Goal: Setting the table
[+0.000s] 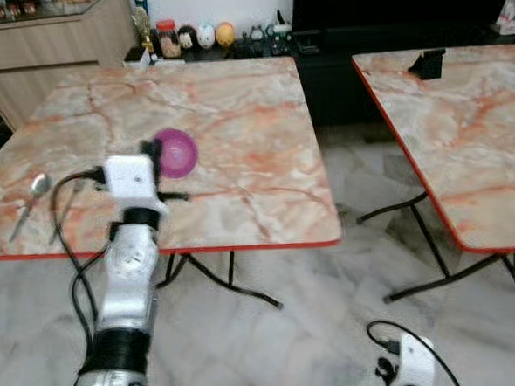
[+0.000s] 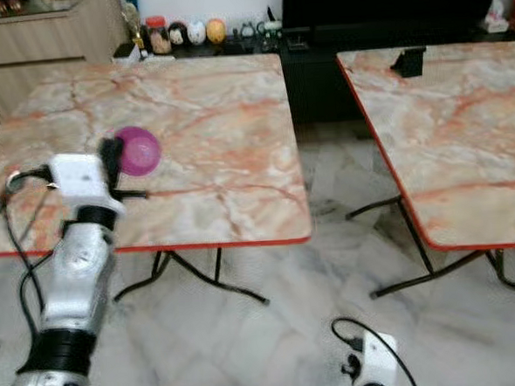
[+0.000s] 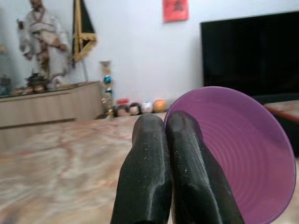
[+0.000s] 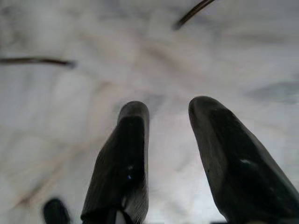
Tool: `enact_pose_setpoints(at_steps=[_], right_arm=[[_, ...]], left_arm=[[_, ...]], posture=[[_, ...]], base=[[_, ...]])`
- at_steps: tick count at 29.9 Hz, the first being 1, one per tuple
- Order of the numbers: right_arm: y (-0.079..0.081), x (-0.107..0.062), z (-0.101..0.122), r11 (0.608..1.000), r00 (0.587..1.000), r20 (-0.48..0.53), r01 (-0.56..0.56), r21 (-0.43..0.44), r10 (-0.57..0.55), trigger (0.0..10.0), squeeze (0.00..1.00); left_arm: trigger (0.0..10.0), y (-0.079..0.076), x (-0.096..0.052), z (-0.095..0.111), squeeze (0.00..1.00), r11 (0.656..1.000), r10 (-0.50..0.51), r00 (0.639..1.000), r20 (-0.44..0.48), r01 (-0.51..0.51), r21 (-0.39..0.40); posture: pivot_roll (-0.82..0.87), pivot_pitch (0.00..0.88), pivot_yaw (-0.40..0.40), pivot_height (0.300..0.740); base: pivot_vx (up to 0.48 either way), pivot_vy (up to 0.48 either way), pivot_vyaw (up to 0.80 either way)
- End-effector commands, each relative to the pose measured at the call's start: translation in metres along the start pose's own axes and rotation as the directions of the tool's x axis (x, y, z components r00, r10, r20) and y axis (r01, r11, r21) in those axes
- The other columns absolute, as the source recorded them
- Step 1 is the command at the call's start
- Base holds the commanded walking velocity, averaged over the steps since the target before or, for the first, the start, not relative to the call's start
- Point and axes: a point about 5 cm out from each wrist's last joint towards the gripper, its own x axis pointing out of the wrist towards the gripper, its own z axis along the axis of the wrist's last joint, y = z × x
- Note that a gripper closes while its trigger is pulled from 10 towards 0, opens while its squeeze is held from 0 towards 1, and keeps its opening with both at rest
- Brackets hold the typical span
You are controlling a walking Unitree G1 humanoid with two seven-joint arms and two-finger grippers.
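A purple bowl (image 1: 178, 151) hangs tilted on its side well above the marble table (image 1: 234, 98), left of the middle. My left gripper (image 1: 154, 156) reaches over the table's front edge and is shut on the bowl's rim. In the left wrist view the two black fingers (image 3: 149, 154) press together with the bowl (image 3: 243, 154) standing beside them. A metal spoon (image 1: 31, 200) lies on the table near its left front corner. My right gripper (image 4: 168, 109) hangs low over the floor, open, with nothing between its fingers.
A second marble table (image 1: 472, 127) stands to the right, with a small black stand (image 1: 426, 63) on its far edge; a floor gap separates the two tables. A low shelf with jars and figurines (image 1: 197, 36) and a dark TV unit (image 1: 386, 10) line the back wall.
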Motion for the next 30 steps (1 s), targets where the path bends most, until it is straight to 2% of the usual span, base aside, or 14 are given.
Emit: enact_pose_setpoints(at_steps=[1,4,14,18,24,30], right_arm=[[0.0059,0.0003,0.0005,1.0,1.0,0.003,-0.014,0.015,0.014,10.0,0.0],[0.0062,0.0003,0.0005,1.0,1.0,0.003,-0.012,0.014,0.012,10.0,0.0],[0.0072,0.0002,0.0028,1.0,1.0,0.025,-0.018,0.006,0.018,10.0,0.0],[0.0068,0.0004,0.0025,1.0,1.0,0.017,-0.015,-0.025,0.015,10.0,0.0],[0.0077,0.0004,0.0029,1.0,1.0,0.021,-0.022,-0.018,0.023,10.0,0.0],[0.0081,0.0005,0.0035,1.0,1.0,0.025,-0.017,0.006,0.017,10.0,0.0]], left_arm=[[10.0,0.0104,0.0029,0.0025,0.0,1.0,0.029,1.0,0.005,-0.029,0.011],[10.0,0.0113,0.0031,0.0022,0.0,0.999,0.032,0.999,0.002,-0.032,0.01],[10.0,0.0118,0.0029,0.0026,0.0,0.999,0.038,0.999,0.0,-0.038,0.003],[10.0,0.0127,0.0027,0.0022,0.0,0.999,0.04,0.999,-0.002,-0.04,0.003],[10.0,0.0129,0.0029,0.0022,0.0,0.999,0.042,0.999,-0.003,-0.042,0.003],[10.0,0.0134,0.0033,0.0023,0.0,0.999,0.041,0.999,-0.004,-0.041,0.003]], posture=[[0.03,0.037,-0.006,0.74],[0.03,0.041,-0.005,0.74],[0.03,0.051,-0.005,0.74],[0.03,0.054,-0.006,0.74],[0.03,0.053,-0.006,0.74],[0.03,0.054,-0.006,0.74]], base=[[0.0,-0.424,0.0],[0.0,-0.426,-0.8],[0.0,-0.423,0.0],[0.0,-0.424,0.0],[0.0,-0.423,0.69],[0.0,-0.421,0.0]])
